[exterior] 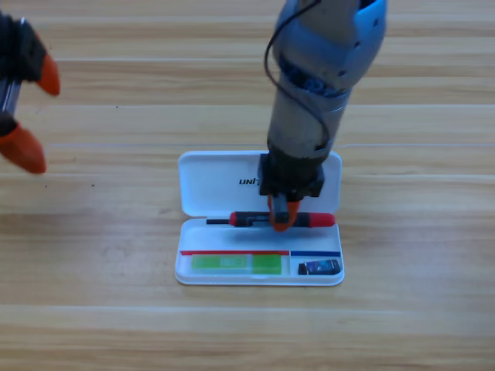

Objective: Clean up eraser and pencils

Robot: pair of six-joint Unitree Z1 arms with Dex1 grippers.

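Observation:
My right gripper points down over the open white case and is shut on the thick black pencil with red ends. That pencil lies level across the case, along the seam between lid and tray. The pale green pencil lies in the tray's long left compartment. In the small right compartment sits the black eraser. My left gripper waits at the picture's left edge, well away from the case, jaws apart and holding nothing.
The case's tray lies toward the table's front and its lid lies flat behind it. The right arm comes down from the top edge and covers part of the lid. Bare wooden table surrounds the case.

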